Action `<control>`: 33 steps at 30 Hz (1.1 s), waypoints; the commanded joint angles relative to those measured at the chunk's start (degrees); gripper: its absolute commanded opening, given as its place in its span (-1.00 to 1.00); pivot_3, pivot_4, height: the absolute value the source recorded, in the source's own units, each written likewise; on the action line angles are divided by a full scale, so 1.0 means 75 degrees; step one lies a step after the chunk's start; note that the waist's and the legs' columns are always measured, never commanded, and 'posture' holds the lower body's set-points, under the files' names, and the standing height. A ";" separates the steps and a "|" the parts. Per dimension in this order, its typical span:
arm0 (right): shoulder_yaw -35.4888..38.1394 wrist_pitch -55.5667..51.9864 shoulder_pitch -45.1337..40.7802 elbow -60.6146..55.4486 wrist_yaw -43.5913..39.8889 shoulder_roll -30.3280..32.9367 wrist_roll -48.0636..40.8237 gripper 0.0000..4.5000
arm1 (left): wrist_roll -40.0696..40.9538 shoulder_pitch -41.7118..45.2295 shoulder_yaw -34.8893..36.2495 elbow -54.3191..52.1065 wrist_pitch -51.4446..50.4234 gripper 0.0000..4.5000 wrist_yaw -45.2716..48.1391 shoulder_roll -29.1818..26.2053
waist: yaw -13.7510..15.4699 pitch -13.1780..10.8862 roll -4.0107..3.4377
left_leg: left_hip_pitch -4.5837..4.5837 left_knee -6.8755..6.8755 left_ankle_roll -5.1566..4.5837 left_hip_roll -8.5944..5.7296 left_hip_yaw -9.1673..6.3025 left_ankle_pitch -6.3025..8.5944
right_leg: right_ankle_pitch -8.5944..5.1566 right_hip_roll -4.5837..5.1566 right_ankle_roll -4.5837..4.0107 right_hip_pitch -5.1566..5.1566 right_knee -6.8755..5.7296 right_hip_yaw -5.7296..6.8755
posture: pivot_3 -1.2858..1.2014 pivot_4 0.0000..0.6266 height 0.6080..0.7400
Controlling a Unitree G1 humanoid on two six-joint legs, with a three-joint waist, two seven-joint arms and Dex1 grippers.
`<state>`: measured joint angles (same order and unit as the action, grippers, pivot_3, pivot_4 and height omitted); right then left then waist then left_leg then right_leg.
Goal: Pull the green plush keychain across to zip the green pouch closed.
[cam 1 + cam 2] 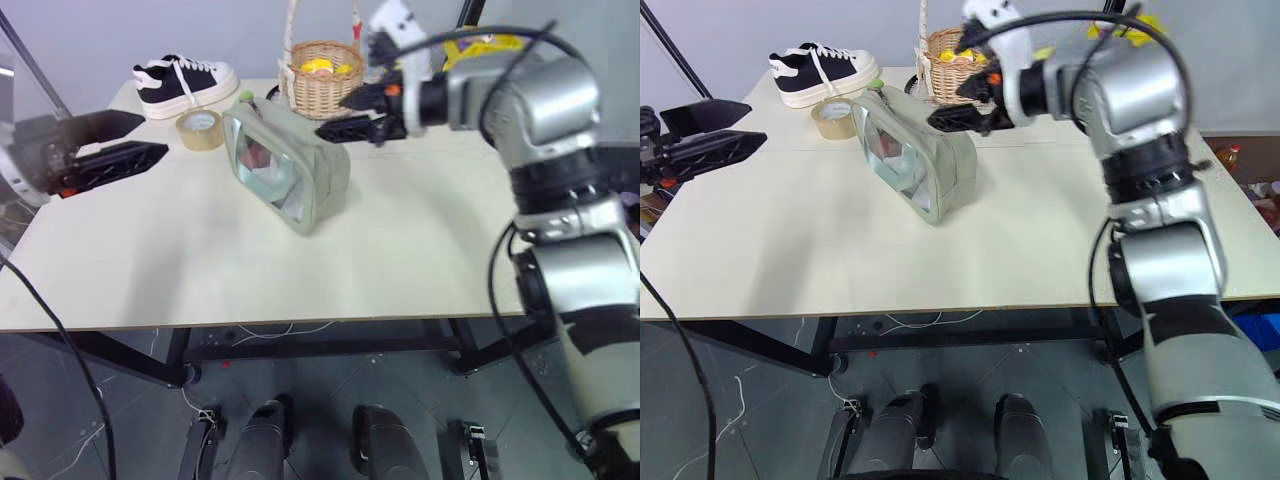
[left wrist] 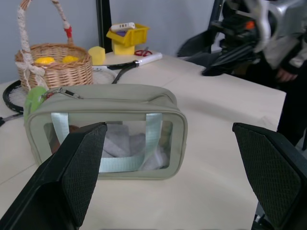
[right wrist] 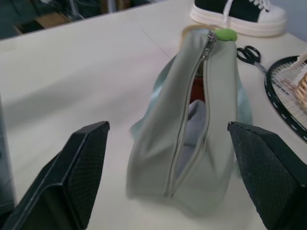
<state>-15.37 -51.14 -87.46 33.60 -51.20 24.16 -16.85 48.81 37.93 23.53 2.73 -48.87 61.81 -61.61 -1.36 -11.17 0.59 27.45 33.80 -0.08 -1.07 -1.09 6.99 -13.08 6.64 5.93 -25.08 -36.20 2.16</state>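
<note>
The green pouch (image 1: 288, 172) stands on the table (image 1: 150, 260), its clear window facing my left side. Its top zip (image 3: 184, 139) gapes open along most of its length. The green plush keychain (image 3: 224, 34) sits at the pouch's far end, toward the shoe, and also shows from the left wrist as the keychain (image 2: 34, 98). My right gripper (image 1: 335, 115) hovers open just above the pouch's other end, looking along the zip, with nothing between its fingers (image 3: 86, 167). Left of the pouch and apart from it, my left gripper (image 1: 152, 137) is open and faces the window side.
A wicker basket (image 1: 322, 75) stands right behind the pouch. A black-and-white shoe (image 1: 185, 82) and a tape roll (image 1: 200, 128) lie at the back left. Scissors (image 3: 249, 53) and a racket (image 3: 288, 91) lie near the basket. A yellow bin (image 2: 127, 34) is further back.
</note>
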 commanded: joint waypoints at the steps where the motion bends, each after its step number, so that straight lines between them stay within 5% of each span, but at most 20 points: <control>1: 0.0038 0.0893 -0.0999 0.1629 0.0415 -0.0891 0.0612 0.82 | -0.0013 0.0008 0.0246 -0.0099 0.0140 0.98 0.0009 -0.0115 | -0.0004 0.0000 -0.0001 | 0.0000 0.0000 0.0002 0.0000 0.0000 -0.0001 | 0.0001 -0.0002 0.0000 -0.0003 -0.0003 0.0000 | 0.03 -0.52 0.75; 11: 0.0180 0.2741 -0.1822 0.4902 0.1142 -0.2658 0.1821 0.82 | 0.0068 -0.0337 0.0372 -0.0395 0.0131 0.98 -0.0069 -0.0073 | -0.0010 0.0001 0.0002 | -0.0001 -0.0012 0.0032 0.0000 -0.0006 0.0004 | 0.0002 -0.0012 0.0003 -0.0008 -0.0005 -0.0001 | 0.03 -0.52 0.75; 14: 0.0223 0.2957 -0.1760 0.5229 0.1306 -0.2894 0.2123 0.44 | 0.0109 -0.0448 0.0396 -0.0526 0.0105 1.00 -0.0113 -0.0067 | -0.0081 0.0000 0.0003 | -0.0002 -0.0024 0.0043 0.0000 -0.0007 -0.0004 | 0.0004 -0.0013 0.0005 -0.0015 -0.0015 -0.0003 | 0.03 -0.52 0.75; 20: 0.0507 0.3128 -0.1960 0.5308 0.1085 -0.2923 0.2351 -0.89 | 0.0164 -0.0523 0.0429 -0.0615 0.0088 1.00 -0.0208 -0.0063 | -0.0173 -0.0001 0.0004 | -0.0012 -0.0056 0.0055 0.0001 -0.0017 -0.0029 | 0.0005 -0.0020 0.0007 -0.0022 -0.0021 -0.0002 | 0.03 -0.52 0.75; 21: 0.0523 0.3140 -0.1963 0.5311 0.1046 -0.2917 0.2400 -0.95 | 0.0163 -0.0513 0.0416 -0.0613 0.0090 1.00 -0.0219 -0.0061 | -0.0176 -0.0001 0.0004 | -0.0014 -0.0064 0.0056 0.0001 -0.0017 -0.0031 | 0.0005 -0.0021 0.0008 -0.0024 -0.0022 -0.0002 | 0.03 -0.52 0.75; 25: 0.0460 0.3225 -0.2020 0.5257 0.0538 -0.2755 0.2649 -0.95 | 0.0158 -0.0448 0.0338 -0.0616 0.0115 1.00 -0.0257 -0.0038 | -0.0184 -0.0001 0.0004 | -0.0017 -0.0076 0.0055 0.0004 -0.0020 -0.0036 | 0.0005 -0.0025 0.0009 -0.0033 -0.0035 -0.0002 | 0.03 -0.52 0.75; 33: 0.0034 0.4124 -0.1636 0.3658 -0.3051 -0.1388 0.2808 -0.95 | 0.0168 -0.0449 0.0356 -0.0620 0.0119 1.00 -0.0271 -0.0055 | -0.0167 -0.0006 0.0009 | -0.0013 -0.0072 0.0057 0.0002 -0.0020 -0.0039 | 0.0005 -0.0025 0.0010 -0.0034 -0.0043 -0.0001 | 0.03 -0.52 0.75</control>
<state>-15.46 -22.49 -99.01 67.12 -69.34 12.48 5.33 49.38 33.87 24.07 -0.80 -48.45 59.70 -61.29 -2.61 -11.21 0.66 27.34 33.27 0.35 -1.05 -1.24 6.69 -13.05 6.45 6.02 -25.34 -36.54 2.15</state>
